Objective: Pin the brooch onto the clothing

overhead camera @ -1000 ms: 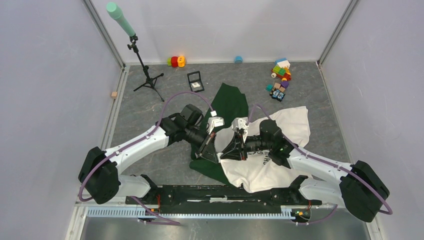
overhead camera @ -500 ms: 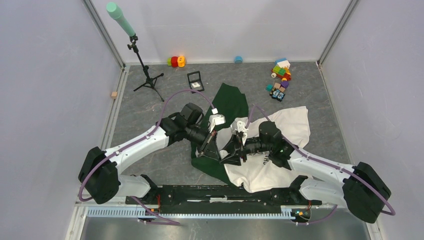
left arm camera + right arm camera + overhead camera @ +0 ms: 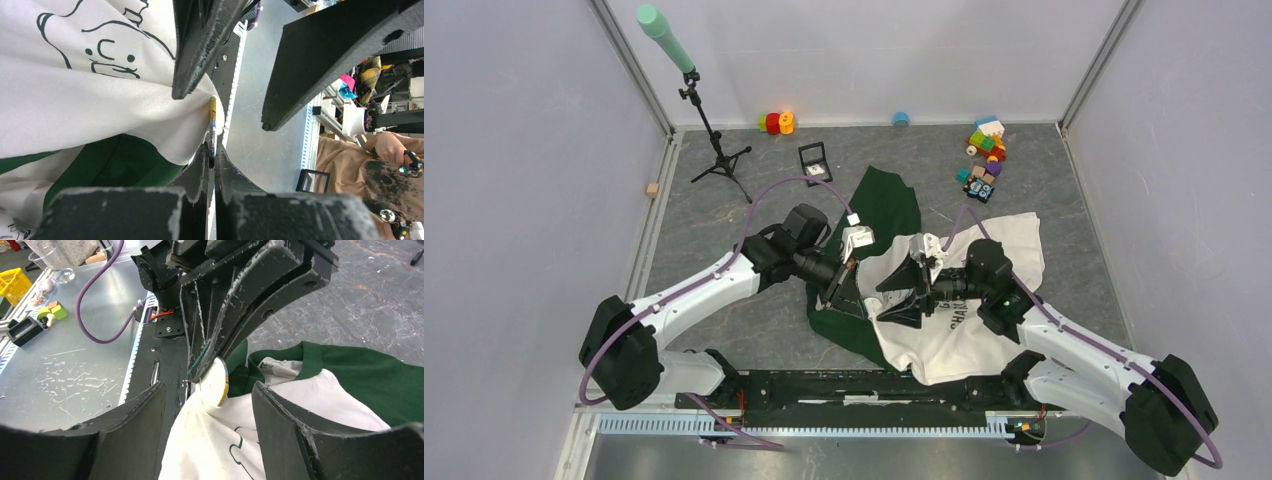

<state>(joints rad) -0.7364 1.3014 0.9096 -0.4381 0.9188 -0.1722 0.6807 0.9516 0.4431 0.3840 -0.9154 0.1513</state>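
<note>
- The brooch (image 3: 212,125) sits edge-on at the shirt (image 3: 90,100) hem, just below the printed face, pressed against a lifted fold of cream cloth.
- My left gripper (image 3: 212,156) is clamped on the brooch, with the fabric edge apparently caught in the same pinch. From the right wrist the disc shows pale with a coloured rim, right at the shirt's raised corner.
- What changed: half a second ago my right gripper (image 3: 225,109) was tight against the left one over the shirt. Now it has drawn back a little and its jaws stand wide apart, gripping nothing. One jaw tip touches the cloth above the brooch and the other hangs clear off the shirt.
- I read this as the right arm letting go, so the brooch and fold now depend on the left alone.
- I cannot tell whether the pin has gone through the cloth, since the clasp side is hidden. I would check that before easing the left open.
- The black box (image 3: 815,162) lies just left of the far end of the shirt's green sleeve.
</note>
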